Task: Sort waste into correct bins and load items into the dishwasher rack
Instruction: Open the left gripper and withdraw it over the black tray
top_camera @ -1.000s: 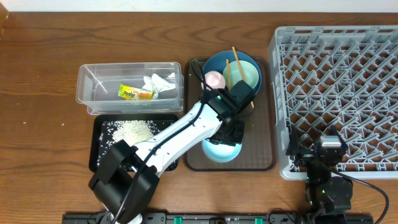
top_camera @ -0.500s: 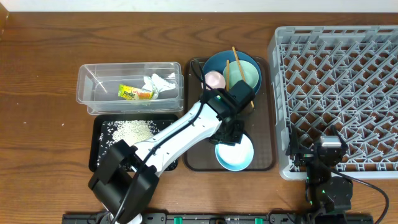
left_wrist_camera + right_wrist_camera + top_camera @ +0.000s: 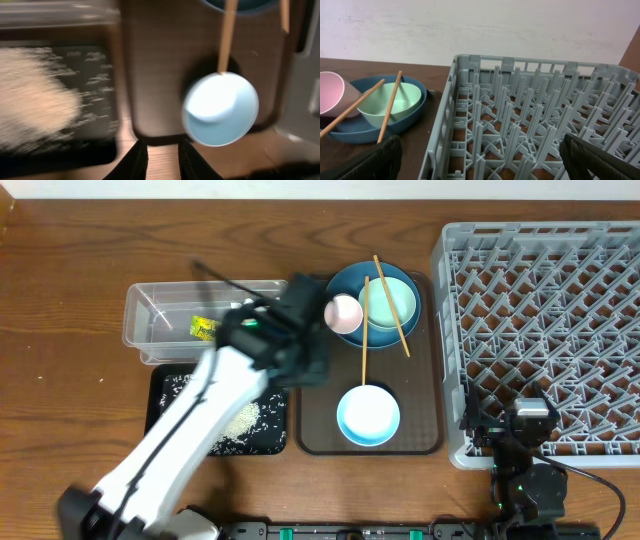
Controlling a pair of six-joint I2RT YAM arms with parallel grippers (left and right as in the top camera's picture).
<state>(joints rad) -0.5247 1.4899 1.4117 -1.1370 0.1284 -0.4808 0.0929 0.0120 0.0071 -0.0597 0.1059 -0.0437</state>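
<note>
**At centre, loading comes next**

Upper left, the wrapper point(image 3: 203, 329) lies in the tub point(image 3: 150, 330). Below, rice point(image 3: 240, 420) covers the black tray point(image 3: 165, 425), so sorting looks done. Blurred, the left end effector point(image 3: 161, 161) is slightly open and empty. Next, I judge: pinch the light blue bowl point(image 3: 368, 416) by its rim, lower centre, clear of the chopstick point(image 3: 364, 330) tip beside it, then carry it right to the rack point(image 3: 540, 300). Lower right, the right end effector point(image 3: 480, 150) is spread, empty.

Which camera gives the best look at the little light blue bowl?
The overhead view: the light blue bowl sits whole and sharp on the brown tray. The left wrist view shows it blurred. The right wrist view misses it.
</note>
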